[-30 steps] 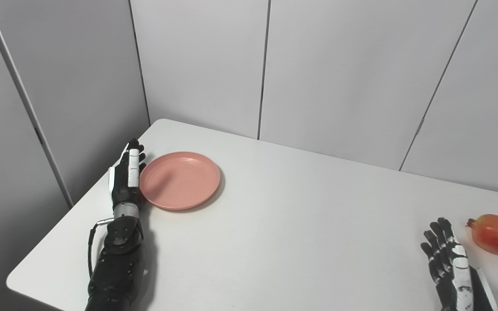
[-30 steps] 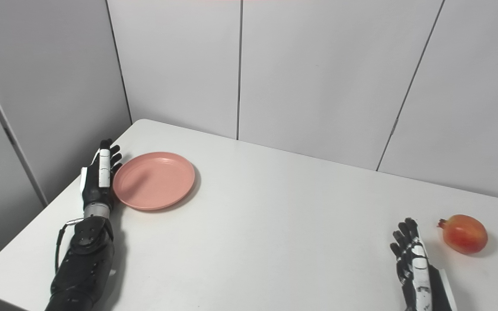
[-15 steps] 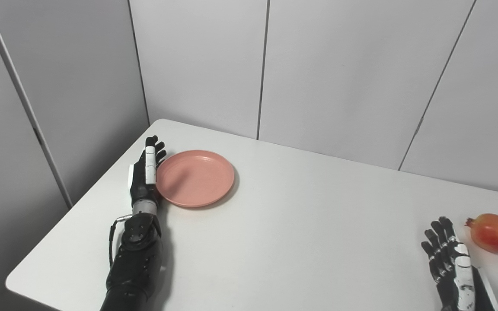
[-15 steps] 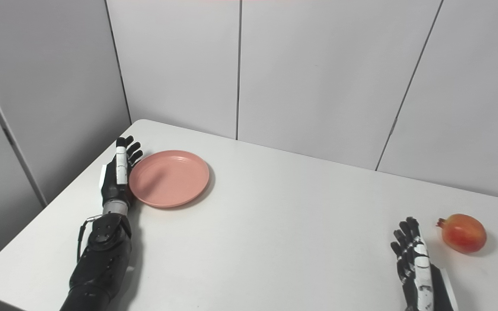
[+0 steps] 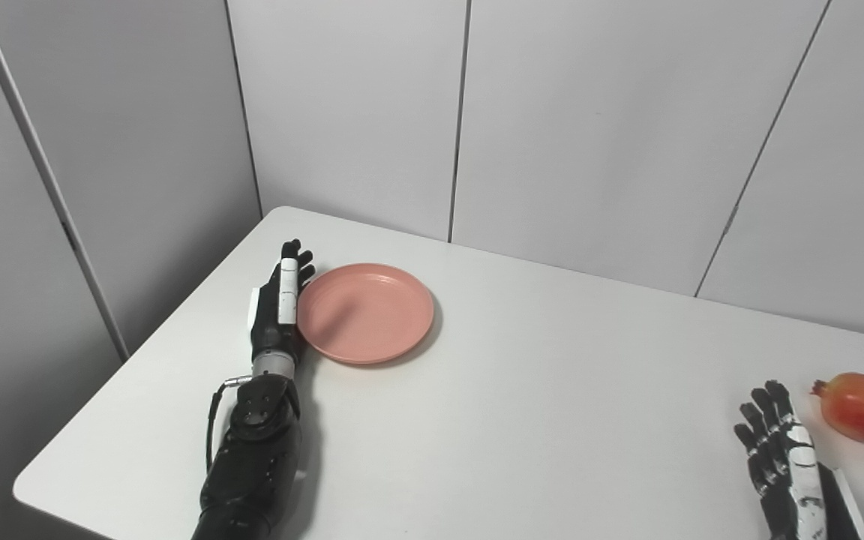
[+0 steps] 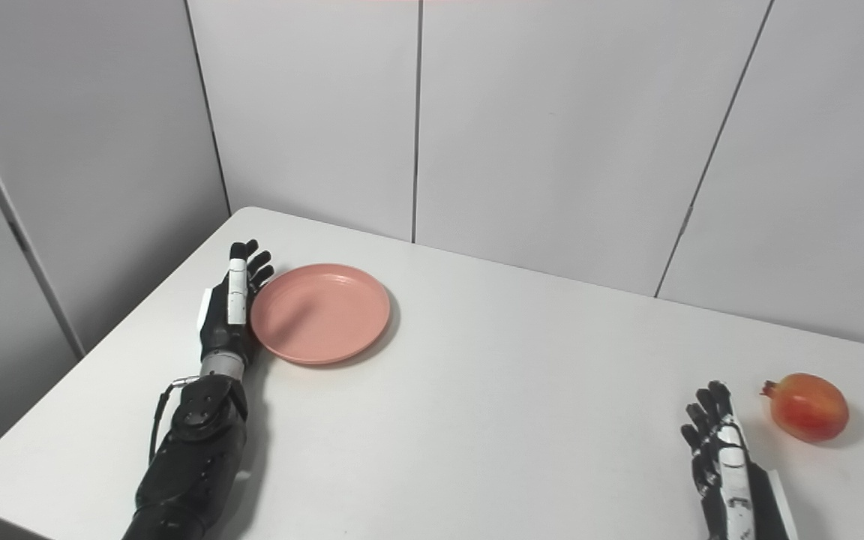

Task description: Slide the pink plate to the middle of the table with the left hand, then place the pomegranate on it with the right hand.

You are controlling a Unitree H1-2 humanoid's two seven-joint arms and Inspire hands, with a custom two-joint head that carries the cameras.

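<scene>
Two hands open: left hand point(image 5: 279, 311) edge-on, touching round pink plastic plate point(image 5: 365, 313) at white tabletop point(image 5: 522, 405) left side; right hand point(image 5: 781, 457) beside red-orange pomegranate point(image 5: 858, 406), not touching. Tabletop between them bare.

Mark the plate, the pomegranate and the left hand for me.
plate point(image 5: 372, 315), left eye view, centre of its bare inside.
pomegranate point(image 6: 808, 407), right eye view, middle of the fruit.
left hand point(image 5: 276, 315), left eye view, back of the hand.
</scene>
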